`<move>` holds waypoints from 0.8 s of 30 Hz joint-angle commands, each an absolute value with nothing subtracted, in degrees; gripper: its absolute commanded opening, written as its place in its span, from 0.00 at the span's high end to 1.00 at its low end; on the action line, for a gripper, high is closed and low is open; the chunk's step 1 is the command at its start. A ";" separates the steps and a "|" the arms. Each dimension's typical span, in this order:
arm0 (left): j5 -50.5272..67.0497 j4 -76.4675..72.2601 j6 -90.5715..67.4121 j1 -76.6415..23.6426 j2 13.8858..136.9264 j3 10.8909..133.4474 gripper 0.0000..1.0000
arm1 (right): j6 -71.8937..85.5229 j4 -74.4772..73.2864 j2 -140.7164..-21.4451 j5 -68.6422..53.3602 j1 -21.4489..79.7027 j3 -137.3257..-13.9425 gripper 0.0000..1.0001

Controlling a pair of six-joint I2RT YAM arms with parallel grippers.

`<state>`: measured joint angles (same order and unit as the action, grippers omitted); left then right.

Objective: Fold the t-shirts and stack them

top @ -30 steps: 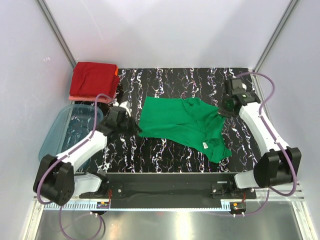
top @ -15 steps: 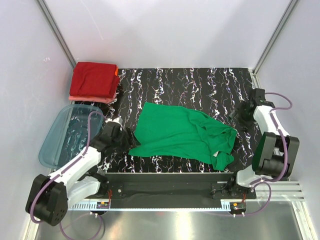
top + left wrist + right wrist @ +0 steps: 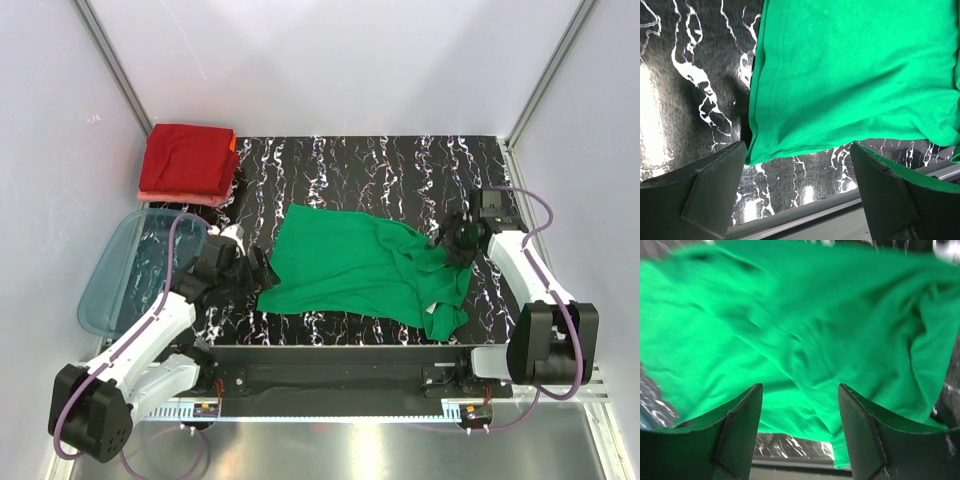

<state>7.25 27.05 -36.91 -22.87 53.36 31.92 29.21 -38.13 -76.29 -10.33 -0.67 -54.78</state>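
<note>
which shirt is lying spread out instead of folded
The bright green t-shirt, lying spread out and rumpled in the middle. The dark red shirt and the salmon-pink shirt under it are folded into a stack at the far left corner.

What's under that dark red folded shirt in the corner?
A salmon-pink cloth edge peeks out below the dark red shirt; an orange sliver shows at its right. How many lie underneath is hidden.

Right wrist view: green tee (image 3: 805,340) motion-blurred, folds smeared, cut off at top and sides. Left wrist view: tee runs off top and right edges. Top view: salmon-pink shirt (image 3: 170,197) mostly hidden under dark red shirts (image 3: 188,158); orange sliver (image 3: 233,146) at their corner too small, possibly another shirt.
</note>
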 commanded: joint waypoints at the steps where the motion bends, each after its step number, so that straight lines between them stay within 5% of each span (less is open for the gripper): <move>1: 5.36 27.95 -34.45 -22.68 53.18 34.45 0.09 | 29.97 -37.71 -76.47 -12.04 -0.35 -52.21 0.32; 8: 5.28 28.04 -34.28 -22.68 52.21 34.36 0.09 | 30.67 -34.38 -77.60 -13.53 -0.35 -48.52 0.34; 14: 4.49 28.21 -34.10 -22.68 53.26 34.72 0.09 | 30.94 -31.21 -81.91 -13.62 -0.35 -48.51 0.46; 15: 4.31 28.21 -34.19 -22.59 53.35 34.72 0.09 | 30.85 -31.03 -82.35 -13.71 -0.35 -48.43 0.49; 20: 0.19 27.69 -34.54 -22.50 56.59 37.60 0.08 | 30.41 -30.06 -82.62 -13.62 -0.35 -48.87 1.00; 24: -2.72 25.49 -34.72 -21.98 63.96 44.45 0.08 | 29.97 -30.15 -81.83 -13.36 -0.35 -49.57 1.00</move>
